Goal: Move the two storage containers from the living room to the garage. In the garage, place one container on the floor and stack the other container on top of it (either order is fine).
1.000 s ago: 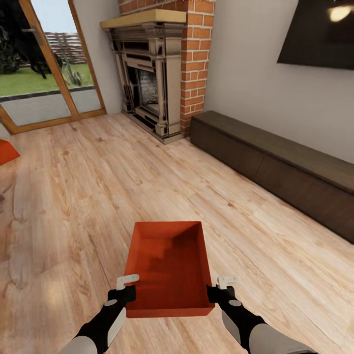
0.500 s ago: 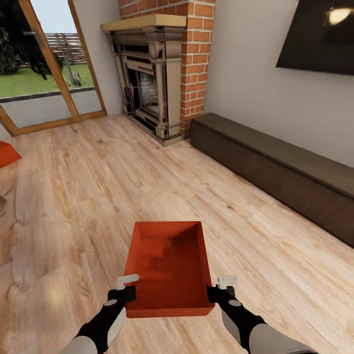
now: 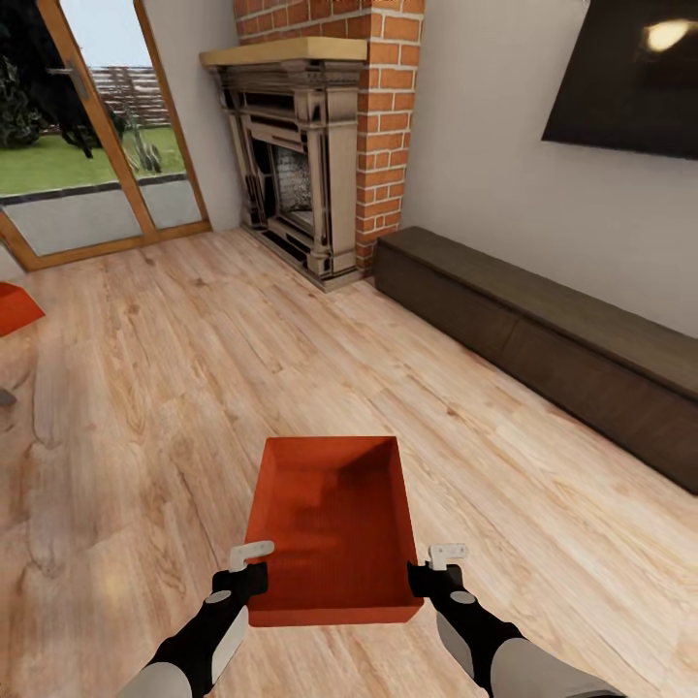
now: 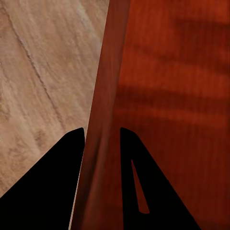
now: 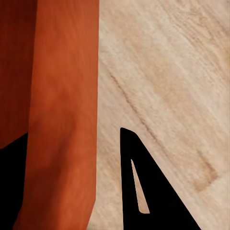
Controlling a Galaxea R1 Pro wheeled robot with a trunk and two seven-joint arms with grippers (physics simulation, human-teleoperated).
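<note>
Both end effectors grip one container [image 3: 333,528] by its side walls, left [image 3: 250,565] and right [image 3: 436,567], carrying it above the plank floor [image 3: 145,388]. A second container [image 3: 15,308] sits far left, near the glass door [image 3: 87,145].

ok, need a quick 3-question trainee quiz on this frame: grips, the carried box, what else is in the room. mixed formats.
1. True or false: the orange-red open-topped storage container carried in front of the robot has items inside.
2. Multiple choice: how is it held? A) left gripper alone B) each gripper clamped on one side wall C) resting on the light wood plank floor, grippers open
3. Short answer: what orange-red thing shows at the head view's left edge, and is it whole in view?

Key
1. False, it is empty.
2. B. The right gripper has the other wall; both wrist views show a wall between the fingers.
3. A corner of an orange-red object, probably the second container; it is cut off, so uncertain.
</note>
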